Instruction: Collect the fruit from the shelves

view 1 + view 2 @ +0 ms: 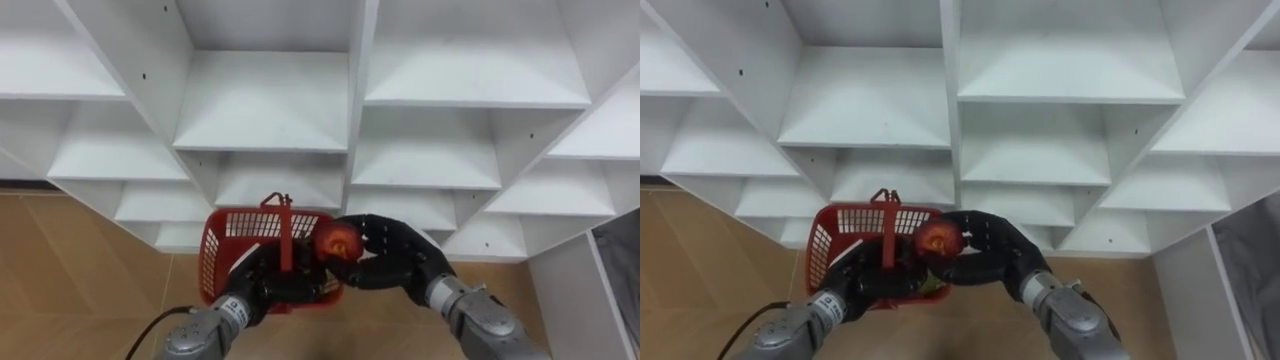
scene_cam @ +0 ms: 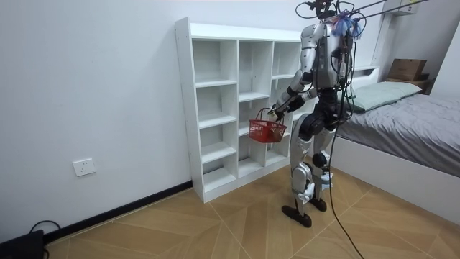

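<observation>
A red mesh basket [image 1: 228, 248] hangs in front of the white closet's lower shelves. Its upright handle [image 1: 285, 225] is in my left hand [image 1: 262, 284], whose dark fingers curl round it by the basket's near side. My right hand [image 1: 392, 256] is curled round a red apple [image 1: 340, 240] and holds it at the basket's right rim, just above the opening. In the right eye view the apple [image 1: 938, 240] sits between my right hand [image 1: 992, 252] and the basket [image 1: 840, 245]. The room view has me standing upright facing the closet, the basket [image 2: 267, 130] at hip height.
The white closet [image 2: 230, 108] has bare cubby shelves [image 1: 265, 105] above and around the basket. Wooden floor [image 1: 60, 270] lies below. A bed [image 2: 410, 122] stands behind me on the room view's right, and a wall socket [image 2: 84, 167] sits low on its left.
</observation>
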`<state>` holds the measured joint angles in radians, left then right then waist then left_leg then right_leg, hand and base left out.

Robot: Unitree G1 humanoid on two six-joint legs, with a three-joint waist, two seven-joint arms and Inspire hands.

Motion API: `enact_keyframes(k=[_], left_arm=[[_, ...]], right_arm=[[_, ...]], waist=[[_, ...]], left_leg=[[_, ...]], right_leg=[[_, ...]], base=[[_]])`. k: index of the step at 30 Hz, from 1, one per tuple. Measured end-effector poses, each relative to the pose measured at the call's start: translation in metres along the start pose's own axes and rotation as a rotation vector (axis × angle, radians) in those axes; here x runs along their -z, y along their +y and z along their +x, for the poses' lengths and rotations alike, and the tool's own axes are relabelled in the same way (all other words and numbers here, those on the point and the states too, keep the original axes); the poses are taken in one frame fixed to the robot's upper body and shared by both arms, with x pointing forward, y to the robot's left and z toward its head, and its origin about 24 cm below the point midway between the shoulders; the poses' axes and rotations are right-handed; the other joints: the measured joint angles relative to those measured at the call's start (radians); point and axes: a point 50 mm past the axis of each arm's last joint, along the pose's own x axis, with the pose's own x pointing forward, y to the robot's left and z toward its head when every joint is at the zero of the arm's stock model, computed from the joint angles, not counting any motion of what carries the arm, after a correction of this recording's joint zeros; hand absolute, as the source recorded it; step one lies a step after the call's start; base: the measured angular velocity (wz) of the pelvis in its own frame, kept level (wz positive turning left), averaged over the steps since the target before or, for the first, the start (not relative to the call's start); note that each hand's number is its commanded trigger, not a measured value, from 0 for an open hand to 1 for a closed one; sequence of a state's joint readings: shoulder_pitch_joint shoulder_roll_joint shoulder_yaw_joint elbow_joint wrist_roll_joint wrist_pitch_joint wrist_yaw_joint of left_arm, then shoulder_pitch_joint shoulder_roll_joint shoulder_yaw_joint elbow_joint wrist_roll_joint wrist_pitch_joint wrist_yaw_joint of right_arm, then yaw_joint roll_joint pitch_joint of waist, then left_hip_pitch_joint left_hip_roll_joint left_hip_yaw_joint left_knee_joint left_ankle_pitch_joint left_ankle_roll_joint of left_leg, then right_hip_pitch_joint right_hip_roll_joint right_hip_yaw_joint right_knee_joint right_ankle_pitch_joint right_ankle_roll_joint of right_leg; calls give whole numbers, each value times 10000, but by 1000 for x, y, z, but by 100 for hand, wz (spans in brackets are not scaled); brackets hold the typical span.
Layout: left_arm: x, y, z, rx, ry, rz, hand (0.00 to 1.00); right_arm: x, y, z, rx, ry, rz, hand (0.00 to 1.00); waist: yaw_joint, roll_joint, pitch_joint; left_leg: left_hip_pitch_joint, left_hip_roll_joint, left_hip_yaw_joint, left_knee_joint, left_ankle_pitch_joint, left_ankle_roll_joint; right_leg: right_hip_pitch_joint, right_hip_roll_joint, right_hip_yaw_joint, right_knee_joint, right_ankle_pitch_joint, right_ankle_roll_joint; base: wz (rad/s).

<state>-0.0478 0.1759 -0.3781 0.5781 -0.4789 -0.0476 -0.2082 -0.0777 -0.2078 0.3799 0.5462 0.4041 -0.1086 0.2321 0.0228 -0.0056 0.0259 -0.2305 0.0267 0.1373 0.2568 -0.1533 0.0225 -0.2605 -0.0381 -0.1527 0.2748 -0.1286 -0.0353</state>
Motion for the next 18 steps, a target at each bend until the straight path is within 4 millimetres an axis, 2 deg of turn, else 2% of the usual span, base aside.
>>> enact_keyframes(k=[10,18], left_arm=[[-2,-7,2,361,-169,-122,100],[-4,-9,3,551,-293,-295,100]], right_arm=[[3,-10,-2,763,40,473,100],[6,-14,-3,1156,147,599,100]], waist=[[-30,106,-92],[-10,93,-102]], left_leg=[[6,3,35,2,1,0],[58,2,33,4,2,0]], right_leg=[[11,-2,-1,-3,1,-1],[22,-9,4,-23,1,-1]], base=[[0],[0]])
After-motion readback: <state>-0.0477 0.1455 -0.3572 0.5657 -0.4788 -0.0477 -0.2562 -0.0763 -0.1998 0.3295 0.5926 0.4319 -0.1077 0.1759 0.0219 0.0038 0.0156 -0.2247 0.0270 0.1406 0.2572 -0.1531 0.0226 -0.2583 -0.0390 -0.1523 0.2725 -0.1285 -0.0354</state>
